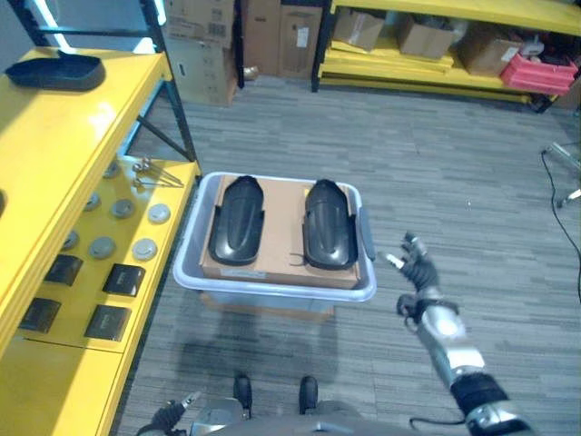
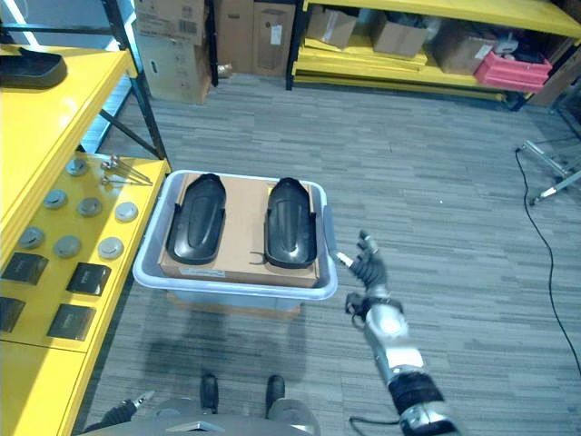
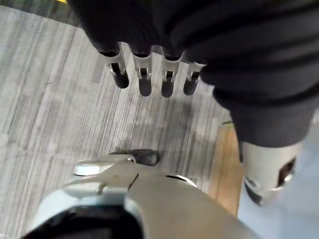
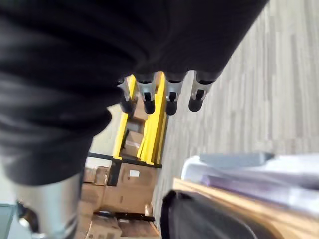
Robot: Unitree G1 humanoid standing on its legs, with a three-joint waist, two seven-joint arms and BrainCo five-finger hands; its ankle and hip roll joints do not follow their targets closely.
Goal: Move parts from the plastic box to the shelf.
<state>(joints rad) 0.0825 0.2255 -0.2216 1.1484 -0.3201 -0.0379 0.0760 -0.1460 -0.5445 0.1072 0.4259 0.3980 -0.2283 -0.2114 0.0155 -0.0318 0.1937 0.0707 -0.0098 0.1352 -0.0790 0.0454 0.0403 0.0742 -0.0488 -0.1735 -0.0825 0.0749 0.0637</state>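
Grey plank flooring runs through a storeroom in the left eye view, with cardboard cartons (image 1: 204,41) against the far wall and a yellow shelf (image 1: 136,118) along the robot's left side. On a cardboard carton just beside that shelf's front edge sits the plastic box (image 1: 272,289), pale and translucent, with another carton sitting inside it and two black moulded parts (image 1: 238,221) side by side on it, long and domed like shells. The shelf's lower level carries round grey discs (image 1: 123,209) and flat black squares (image 1: 123,279), and a dark tray (image 1: 56,71) rests on its top level. In the right eye view the right hand (image 2: 368,268) hovers just beside the box's right wall, fingers spread and relaxed, holding nothing. The left wrist view shows the left hand (image 3: 149,82) low over the floor, fingers straight and empty. The right wrist view looks past the right hand's straight fingers toward the box rim and the rounded end of the nearer part (image 4: 209,221). These parts look like stiff, smooth, fairly light plastic, probably slippery on the crown; a hold across the narrow waist, thumb against one long edge and fingers on the other, seems safest, and the carton may shift underneath.
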